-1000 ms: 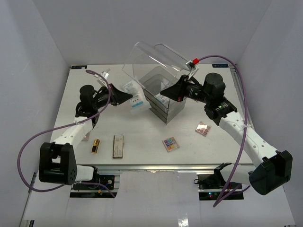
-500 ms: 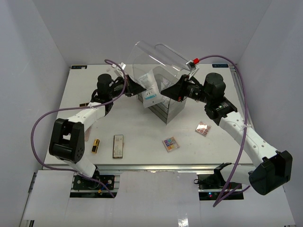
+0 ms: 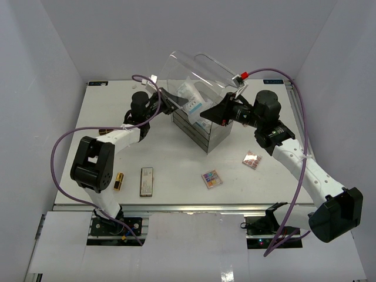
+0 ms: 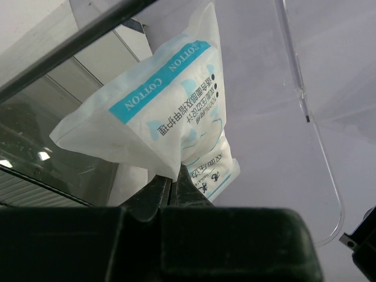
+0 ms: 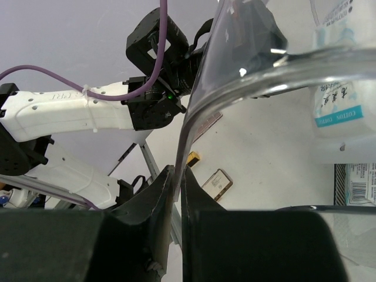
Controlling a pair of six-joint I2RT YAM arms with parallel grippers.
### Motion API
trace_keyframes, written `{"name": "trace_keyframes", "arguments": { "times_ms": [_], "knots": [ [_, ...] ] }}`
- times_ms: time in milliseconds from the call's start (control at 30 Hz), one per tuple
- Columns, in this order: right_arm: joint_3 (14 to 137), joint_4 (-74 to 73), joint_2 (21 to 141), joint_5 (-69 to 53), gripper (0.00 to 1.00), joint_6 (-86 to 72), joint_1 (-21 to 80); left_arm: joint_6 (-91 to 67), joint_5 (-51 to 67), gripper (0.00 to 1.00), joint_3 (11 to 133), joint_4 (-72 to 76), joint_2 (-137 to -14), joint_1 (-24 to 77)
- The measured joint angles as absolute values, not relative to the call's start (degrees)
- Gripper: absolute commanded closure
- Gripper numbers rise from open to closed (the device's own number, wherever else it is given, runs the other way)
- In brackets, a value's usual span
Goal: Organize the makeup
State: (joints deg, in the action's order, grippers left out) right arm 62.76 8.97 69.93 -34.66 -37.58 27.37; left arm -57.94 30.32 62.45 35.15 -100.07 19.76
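Top view: the left end effector (image 3: 174,107) pinches a white-and-blue sachet (image 3: 191,104) over the open drawer box (image 3: 202,134) at the worktop's far middle. The right end effector (image 3: 207,113) is pressed together on the clear lid (image 3: 200,67), holding it up. The gold lipstick tube (image 3: 119,181), long palette (image 3: 147,181) and multicolour palette (image 3: 211,178) lie along the near edge, with the pinkish palette (image 3: 252,160) further right. All four are left to stow.

Left wrist: the fingers clamp the sachet's lower corner.

Right wrist: the jaws grip the lid's rim. Another sachet (image 5: 359,183) apparently lies inside already.
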Motion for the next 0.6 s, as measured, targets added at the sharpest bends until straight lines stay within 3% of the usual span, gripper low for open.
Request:
{"name": "trace_keyframes", "arguments": {
  "times_ms": [300, 533, 567, 600],
  "knots": [
    [62.76, 9.08, 69.89, -34.58, 0.88, -37.6, 27.09, -65.4, 20.44, 0.82, 63.35, 35.62, -100.69, 23.25],
    [62.64, 9.04, 69.87, -34.23, 0.88, -37.56, 26.96, -69.93, 14.44, 0.67, 63.83, 36.03, -102.16, 25.8],
    [62.54, 9.05, 69.85, -34.11, 0.88, -37.56, 26.94, -70.16, 13.88, 0.59, 63.83, 36.02, -102.17, 26.06],
    [62.44, 9.06, 69.84, -33.99, 0.88, -37.56, 26.91, -70.39, 13.37, 0.27, 63.83, 36.01, -102.17, 26.29]
  ]
}}
